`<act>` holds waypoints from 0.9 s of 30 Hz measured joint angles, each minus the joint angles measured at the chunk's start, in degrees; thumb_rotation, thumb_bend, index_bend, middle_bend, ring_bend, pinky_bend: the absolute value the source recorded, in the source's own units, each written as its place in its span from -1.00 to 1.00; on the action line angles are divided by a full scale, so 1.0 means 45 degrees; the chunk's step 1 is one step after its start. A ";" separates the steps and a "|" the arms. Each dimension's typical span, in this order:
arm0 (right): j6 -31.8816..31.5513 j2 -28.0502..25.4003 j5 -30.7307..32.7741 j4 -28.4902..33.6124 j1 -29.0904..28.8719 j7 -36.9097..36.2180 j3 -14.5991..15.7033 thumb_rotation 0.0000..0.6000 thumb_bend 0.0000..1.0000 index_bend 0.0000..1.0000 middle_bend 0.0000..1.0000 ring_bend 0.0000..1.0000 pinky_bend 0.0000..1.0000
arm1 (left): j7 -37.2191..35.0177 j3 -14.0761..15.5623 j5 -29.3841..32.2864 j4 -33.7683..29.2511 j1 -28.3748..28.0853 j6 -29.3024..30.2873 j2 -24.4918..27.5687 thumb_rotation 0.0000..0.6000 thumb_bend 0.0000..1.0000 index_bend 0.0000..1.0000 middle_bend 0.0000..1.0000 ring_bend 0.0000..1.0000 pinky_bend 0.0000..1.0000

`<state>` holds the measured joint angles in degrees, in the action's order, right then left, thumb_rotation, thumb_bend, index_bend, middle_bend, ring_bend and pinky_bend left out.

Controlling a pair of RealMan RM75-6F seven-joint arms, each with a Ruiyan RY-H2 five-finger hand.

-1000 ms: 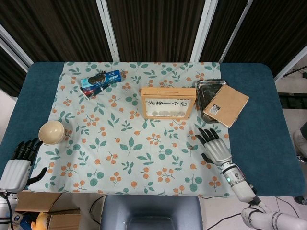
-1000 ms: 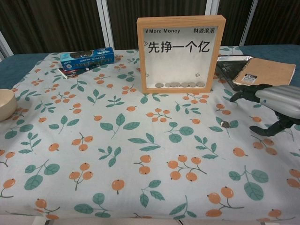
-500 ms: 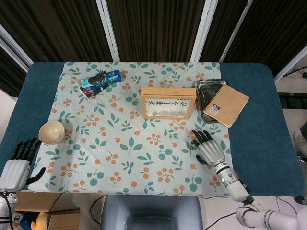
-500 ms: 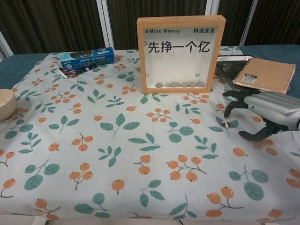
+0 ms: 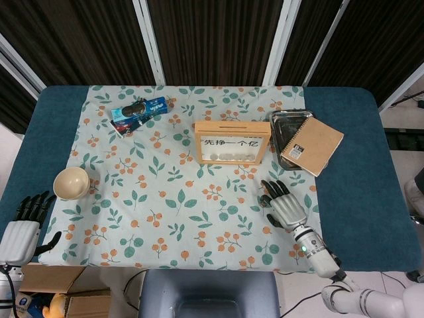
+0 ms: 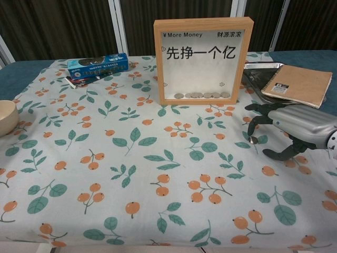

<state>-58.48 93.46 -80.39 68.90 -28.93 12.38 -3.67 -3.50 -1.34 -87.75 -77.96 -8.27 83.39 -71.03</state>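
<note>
My right hand is down at the table with fingers closing on a small coin on the flowered cloth, in front of the wooden frame.

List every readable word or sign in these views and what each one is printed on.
"¥ More Money": top left of the wooden frame box.
"财源滚滚": its top right.
"先挣一个亿": large, across its window.
Blue box: print too small to read.
Notebook: label too small to read.
</note>
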 measured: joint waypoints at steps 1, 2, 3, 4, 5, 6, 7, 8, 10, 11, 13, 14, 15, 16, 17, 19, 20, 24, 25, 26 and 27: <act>0.0013 0.0008 0.0007 -0.0008 -0.0004 0.0010 0.0009 1.00 0.09 -0.09 -1.00 -1.00 -1.00 | -0.0002 0.0003 -0.0001 0.0010 0.0001 -0.0002 -0.0001 0.92 -0.40 -1.00 -1.00 -1.00 -1.00; 0.0037 0.0024 0.0023 -0.0024 -0.0008 0.0023 0.0023 1.00 0.09 -0.08 -1.00 -1.00 -1.00 | -0.0004 0.0006 -0.0006 0.0015 0.0000 -0.0003 -0.0003 0.92 -0.40 -1.00 -1.00 -1.00 -1.00; 0.0049 0.0035 0.0032 -0.0035 -0.0011 0.0031 0.0030 1.00 0.09 -0.07 -1.00 -1.00 -1.00 | 0.0002 0.0007 -0.0013 0.0014 -0.0004 -0.0003 -0.0006 0.92 -0.40 -1.00 -1.00 -1.00 -1.00; 0.0049 0.0051 0.0038 -0.0056 -0.0012 0.0047 0.0036 1.00 0.09 -0.07 -1.00 -1.00 -1.00 | 0.0004 0.0008 -0.0016 0.0013 -0.0004 0.0000 -0.0007 0.92 -0.40 -1.00 -1.00 -1.00 -1.00; 0.0046 0.0081 0.0052 -0.0087 -0.0011 0.0070 0.0042 1.00 0.09 -0.06 -1.00 -1.00 -1.00 | 0.0007 0.0007 -0.0020 0.0009 -0.0005 0.0005 -0.0006 0.92 -0.40 -1.00 -1.00 -1.00 -1.00; 0.0045 0.0100 0.0067 -0.0108 -0.0007 0.0084 0.0049 1.00 0.09 -0.06 -1.00 -1.00 -1.00 | 0.0013 0.0008 -0.0021 0.0005 -0.0003 0.0007 -0.0006 0.92 -0.40 -1.00 -1.00 -1.00 -1.00; 0.0047 0.0114 0.0080 -0.0125 -0.0005 0.0098 0.0056 1.00 0.09 -0.06 -1.00 -1.00 -1.00 | 0.0018 0.0009 -0.0019 0.0004 -0.0002 0.0005 -0.0003 0.92 -0.40 -1.00 -1.00 -1.00 -1.00; 0.0049 0.0129 0.0088 -0.0146 -0.0004 0.0115 0.0064 1.00 0.09 -0.06 -1.00 -1.00 -1.00 | 0.0023 0.0010 -0.0014 0.0006 -0.0002 0.0000 0.0000 0.92 -0.41 -1.00 -1.00 -1.00 -1.00; 0.0043 0.0152 0.0093 -0.0183 -0.0006 0.0136 0.0071 1.00 0.09 -0.06 -1.00 -1.00 -1.00 | 0.0033 0.0010 -0.0005 0.0004 -0.0002 -0.0009 0.0002 0.92 -0.41 -1.00 -1.00 -1.00 -1.00; 0.0040 0.0166 0.0097 -0.0202 -0.0013 0.0139 0.0068 1.00 0.09 -0.07 -1.00 -1.00 -1.00 | 0.0035 0.0009 -0.0001 0.0001 -0.0003 -0.0013 0.0003 0.91 -0.41 -1.00 -1.00 -1.00 -1.00; 0.0050 0.0177 0.0110 -0.0224 -0.0025 0.0146 0.0065 1.00 0.09 -0.06 -1.00 -1.00 -1.00 | 0.0040 0.0009 0.0010 -0.0001 -0.0006 -0.0032 0.0001 0.91 -0.41 -1.00 -1.00 -1.00 -1.00; 0.0057 0.0190 0.0120 -0.0242 -0.0030 0.0153 0.0064 1.00 0.09 -0.06 -1.00 -1.00 -1.00 | 0.0042 0.0010 0.0013 0.0004 -0.0008 -0.0039 -0.0003 0.91 -0.40 -1.00 -1.00 -1.00 -1.00; 0.0057 0.0202 0.0127 -0.0260 -0.0032 0.0161 0.0062 1.00 0.09 -0.05 -1.00 -1.00 -1.00 | 0.0040 0.0010 0.0019 0.0012 -0.0011 -0.0050 -0.0007 0.92 -0.40 -1.00 -1.00 -1.00 -1.00; 0.0056 0.0217 0.0137 -0.0280 -0.0036 0.0166 0.0057 1.00 0.09 -0.04 -1.00 -1.00 -1.00 | 0.0036 0.0010 0.0024 0.0023 -0.0013 -0.0060 -0.0013 0.91 -0.40 -1.00 -1.00 -1.00 -1.00; 0.0052 0.0241 0.0149 -0.0307 -0.0042 0.0171 0.0046 1.00 0.09 -0.03 -1.00 -1.00 -1.00 | 0.0032 0.0010 0.0028 0.0034 -0.0017 -0.0069 -0.0019 0.92 -0.40 -1.00 -1.00 -1.00 -1.00; 0.0050 0.0274 0.0171 -0.0345 -0.0053 0.0172 0.0027 1.00 0.09 0.00 -1.00 -1.00 -1.00 | 0.0028 0.0008 0.0037 0.0052 -0.0030 -0.0098 -0.0032 0.92 -0.40 -1.00 -1.00 -1.00 -1.00; 0.0054 0.0301 0.0188 -0.0376 -0.0061 0.0170 0.0015 1.00 0.09 0.02 -1.00 -1.00 -1.00 | 0.0025 0.0007 0.0043 0.0064 -0.0033 -0.0108 -0.0037 0.92 -0.41 -1.00 -1.00 -1.00 -1.00; 0.0038 0.0387 0.0223 -0.0478 -0.0088 0.0154 -0.0033 1.00 0.09 0.10 -1.00 -1.00 -1.00 | -0.0011 -0.0002 0.0067 0.0138 -0.0039 -0.0125 -0.0057 0.92 -0.40 -1.00 -1.00 -1.00 -1.00; 0.0028 0.0410 0.0229 -0.0510 -0.0092 0.0155 -0.0044 1.00 0.09 0.12 -1.00 -1.00 -1.00 | -0.0024 -0.0003 0.0073 0.0158 -0.0040 -0.0131 -0.0062 0.92 -0.41 -1.00 -1.00 -1.00 -1.00; 0.0016 0.0441 0.0239 -0.0554 -0.0097 0.0157 -0.0057 1.00 0.09 0.14 -1.00 -1.00 -1.00 | -0.0037 -0.0003 0.0077 0.0177 -0.0040 -0.0137 -0.0066 0.92 -0.41 -1.00 -1.00 -1.00 -1.00; 0.0007 0.0462 0.0245 -0.0582 -0.0101 0.0158 -0.0067 1.00 0.09 0.16 -1.00 -1.00 -1.00 | -0.0046 -0.0004 0.0076 0.0187 -0.0046 -0.0143 -0.0067 0.92 -0.41 -1.00 -1.00 -1.00 -1.00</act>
<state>-58.45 95.54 -79.29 66.29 -29.38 13.09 -3.97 -3.71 -1.36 -87.41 -77.12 -8.47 82.74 -71.33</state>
